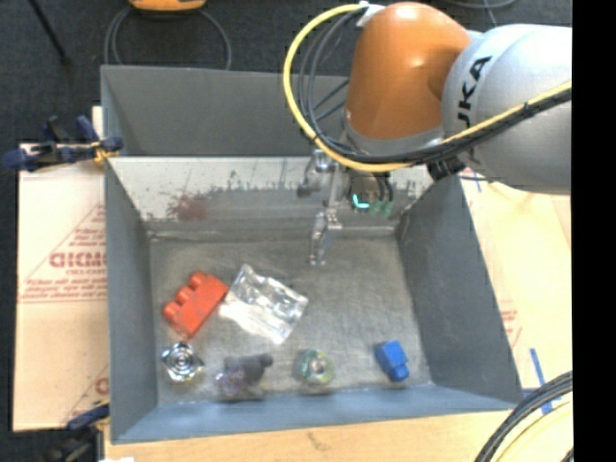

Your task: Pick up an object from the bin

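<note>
Six loose things lie in the front half of the grey bin [125,277], and none of them has been lifted, so the pick looks to be at its very start.

From the left:
- A small silver knob-like piece [180,362] sits near the front left corner.
- An orange-red toy block [195,301] lies just behind it.
- A crumpled clear plastic packet [262,302] touches the block's right side.
- A dark purple lump [243,374] lies in front of the packet.
- A greenish round thing [314,369] comes next along the front wall.
- A small blue block [392,361] lies well apart, toward the front right.

The tool [317,248] hangs left of the blue block and further back, close to the rear wall, over bare floor. It is on the arm [404,75] that comes in from the right. I cannot tell whether the tool is apart or together, and I see nothing carried in it.

The clear packet is nearest, lying forward and a little left of the tool. By my reckoning, everything is left to do: choosing a thing, coming over it, closing on it and raising it.
</note>
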